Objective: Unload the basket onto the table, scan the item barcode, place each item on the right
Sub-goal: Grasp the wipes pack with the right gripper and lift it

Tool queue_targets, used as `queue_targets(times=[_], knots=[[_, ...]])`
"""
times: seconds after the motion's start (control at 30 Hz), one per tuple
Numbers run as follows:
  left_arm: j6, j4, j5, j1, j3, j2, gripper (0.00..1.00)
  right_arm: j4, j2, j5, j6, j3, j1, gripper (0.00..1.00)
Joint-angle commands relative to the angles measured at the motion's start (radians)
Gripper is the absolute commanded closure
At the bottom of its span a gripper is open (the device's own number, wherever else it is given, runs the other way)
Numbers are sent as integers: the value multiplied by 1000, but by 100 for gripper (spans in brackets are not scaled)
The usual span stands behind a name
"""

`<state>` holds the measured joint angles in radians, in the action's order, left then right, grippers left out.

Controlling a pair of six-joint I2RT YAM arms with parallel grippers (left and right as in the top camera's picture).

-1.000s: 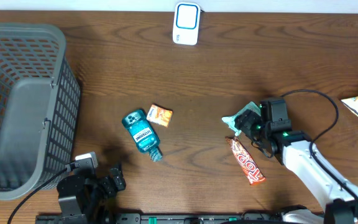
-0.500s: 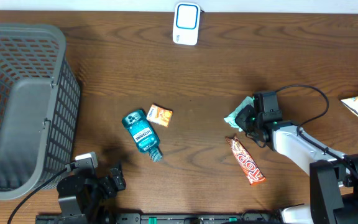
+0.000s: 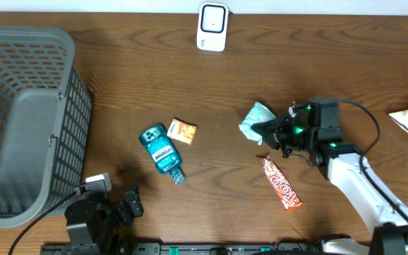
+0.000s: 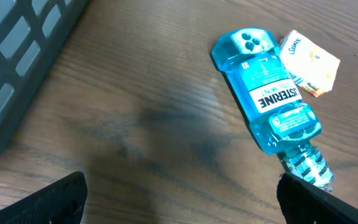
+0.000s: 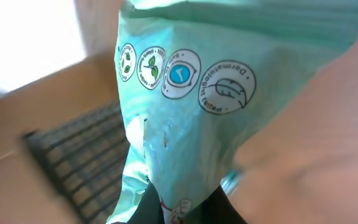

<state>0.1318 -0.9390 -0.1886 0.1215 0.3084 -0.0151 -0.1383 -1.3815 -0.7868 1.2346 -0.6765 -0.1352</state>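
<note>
green packet [image 3: 256, 116] swung leftward, right fingers [image 3: 270, 129] pinching it, arm reaching left, left fingers [image 4: 51, 198] wide

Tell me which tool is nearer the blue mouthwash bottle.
Left. The left tool sits open just front-left of the bottle; the right tool, gripping a green packet, is farther right.

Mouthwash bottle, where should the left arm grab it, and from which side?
Probably across the mouthwash bottle's labelled middle, coming straight down: it lies flat, with both long sides exposed there. Avoid its base end, where the orange packet crowds it.
</note>
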Motion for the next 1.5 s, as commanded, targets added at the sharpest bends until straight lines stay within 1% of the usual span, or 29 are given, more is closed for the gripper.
queue_targets(times=[0.0, 0.1, 0.17, 0.2, 0.27, 0.87, 1.0, 1.13, 1.2, 1.23, 1.27, 1.3, 1.33, 1.4, 1.47], knots=[[4, -33, -3, 1, -8, 3, 2, -3, 22, -280, 332, -16, 3, 99], [5, -33, -2, 1, -8, 3, 2, -5, 22, -370, 397, -16, 3, 99], [4, -33, -3, 1, -8, 3, 2, -29, 22, -469, 471, -16, 3, 99], [5, -33, -3, 1, -8, 3, 2, -46, 22, -544, 545, -16, 3, 99], [4, -33, -3, 1, -8, 3, 2, -45, 22, -557, 598, -16, 3, 99], [4, -33, -3, 1, -8, 3, 2, -45, 22, -547, 590, -16, 3, 99], [4, -33, -3, 1, -8, 3, 2, -45, 22, -494, 589, -16, 3, 99], [4, -33, -3, 1, -8, 3, 2, -45, 22, -393, 521, -16, 3, 99], [4, -33, -3, 1, -8, 3, 2, -36, 22, -252, 445, -16, 3, 99], [4, -33, -2, 1, -8, 3, 2, -37, 22, -172, 365, -16, 2, 98], [4, -33, -2, 1, -8, 3, 2, -38, 22, -4, 133, -16, -3, 99], [4, -33, -2, 1, -8, 3, 2, -38, 22, 54, -10, -16, -10, 98], [4, -33, -2, 1, -8, 3, 2, -33, 22, 121, -286, -16, -33, 98], [4, -33, -3, 1, -8, 3, 2, -25, 22, 154, -496, -16, -65, 97], [4, -33, -3, 1, -8, 3, 2, -20, 20, 143, -752, -16, -116, 95]])
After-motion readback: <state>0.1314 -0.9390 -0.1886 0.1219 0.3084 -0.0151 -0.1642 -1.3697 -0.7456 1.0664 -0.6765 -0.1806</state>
